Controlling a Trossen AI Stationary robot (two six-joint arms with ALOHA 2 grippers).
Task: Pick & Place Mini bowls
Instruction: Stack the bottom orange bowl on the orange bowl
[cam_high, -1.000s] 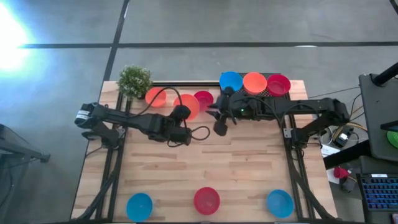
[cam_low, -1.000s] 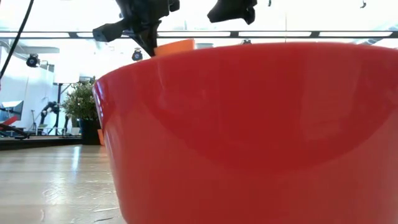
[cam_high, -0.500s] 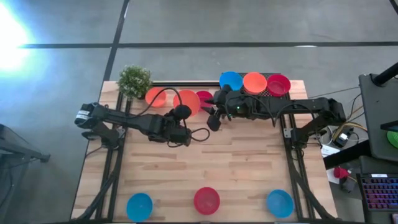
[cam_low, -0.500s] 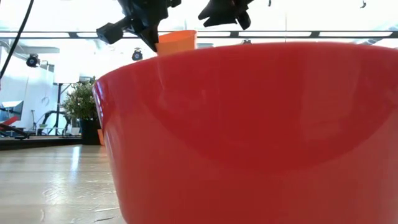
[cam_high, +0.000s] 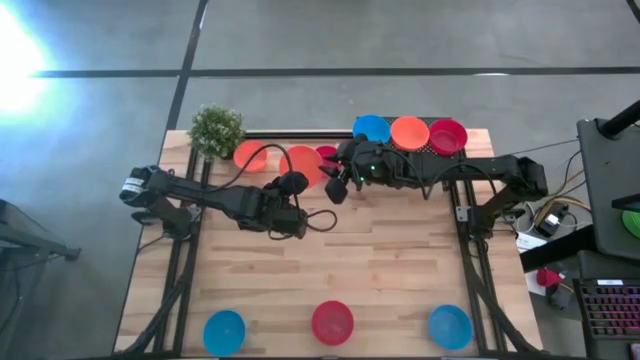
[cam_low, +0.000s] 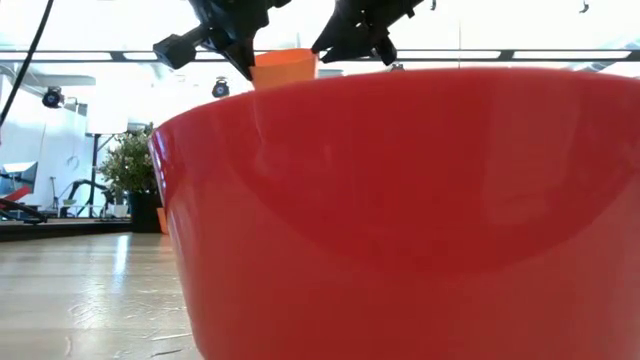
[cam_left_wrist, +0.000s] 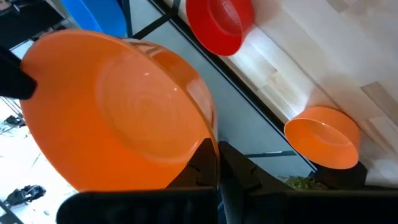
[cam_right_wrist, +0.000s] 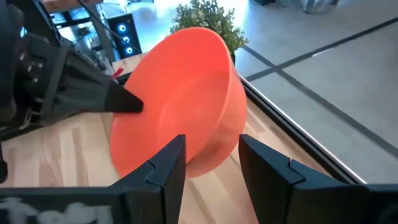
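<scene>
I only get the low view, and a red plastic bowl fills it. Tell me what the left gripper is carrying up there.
Observer: The left gripper is shut on the rim of a round orange plastic bowl, held tipped on its edge above the table.
Operator: Report the right gripper.
Observer: The right gripper is open, with one finger on each side of that same orange bowl's wall. I cannot tell whether the fingers touch it.
Operator: Give me what flanks the red one.
Observer: The red plastic bowl sits at the table's near edge, with a blue plastic bowl on one side and another on the other, all well apart.
</scene>
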